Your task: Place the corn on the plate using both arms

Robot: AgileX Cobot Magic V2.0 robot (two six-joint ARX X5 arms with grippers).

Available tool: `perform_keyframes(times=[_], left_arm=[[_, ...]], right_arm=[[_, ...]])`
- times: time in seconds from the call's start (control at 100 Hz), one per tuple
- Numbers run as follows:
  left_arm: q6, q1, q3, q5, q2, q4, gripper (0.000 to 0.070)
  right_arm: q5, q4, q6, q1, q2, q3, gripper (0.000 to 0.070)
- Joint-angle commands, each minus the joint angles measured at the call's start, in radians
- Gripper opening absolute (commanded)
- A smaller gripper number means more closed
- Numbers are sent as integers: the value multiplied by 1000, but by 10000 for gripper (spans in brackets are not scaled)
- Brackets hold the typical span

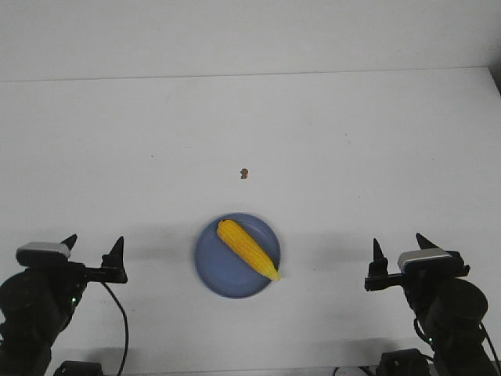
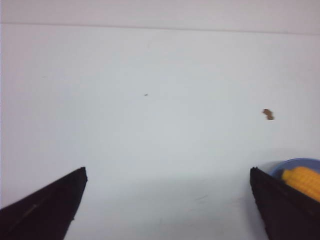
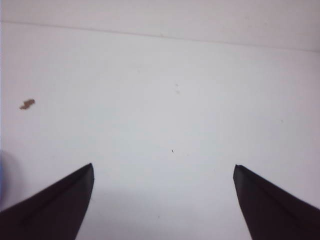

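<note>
The yellow corn (image 1: 247, 249) lies diagonally on the blue plate (image 1: 215, 270) at the table's front centre, its pointed end toward the front right rim. My left gripper (image 1: 94, 245) is open and empty, well to the left of the plate. My right gripper (image 1: 399, 244) is open and empty, well to the right of it. In the left wrist view (image 2: 167, 170) the corn (image 2: 302, 181) and plate rim (image 2: 295, 162) show beside one fingertip. In the right wrist view (image 3: 163, 166) only bare table lies between the fingers, with a sliver of the plate (image 3: 1, 175) at the edge.
A small brown speck (image 1: 243, 173) lies on the white table beyond the plate; it also shows in the left wrist view (image 2: 268, 114) and the right wrist view (image 3: 27, 104). The table's far edge (image 1: 250, 75) meets a white wall.
</note>
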Motion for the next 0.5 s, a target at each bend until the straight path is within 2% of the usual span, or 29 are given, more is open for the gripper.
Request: perform_keyframes(times=[0.0,0.07,0.19,0.42,0.49], left_arm=[[-21,0,-48,-23,-74,6,665],[-56,0,-100,-43,-153,7,666],[-56,0,-111,-77,-254,16,666],[-60,0,-111,-106,-291,-5,665],[-59,0,-111,-106,-291,5,664]], right_arm=[[3,11,26,0,-43,-23,588],[5,28,31,0,-84,-51,588],[10,34,32,0,-131,-51,588],[36,45,36,0,-140,-51,580],[36,48,36,0,-140,-51,529]])
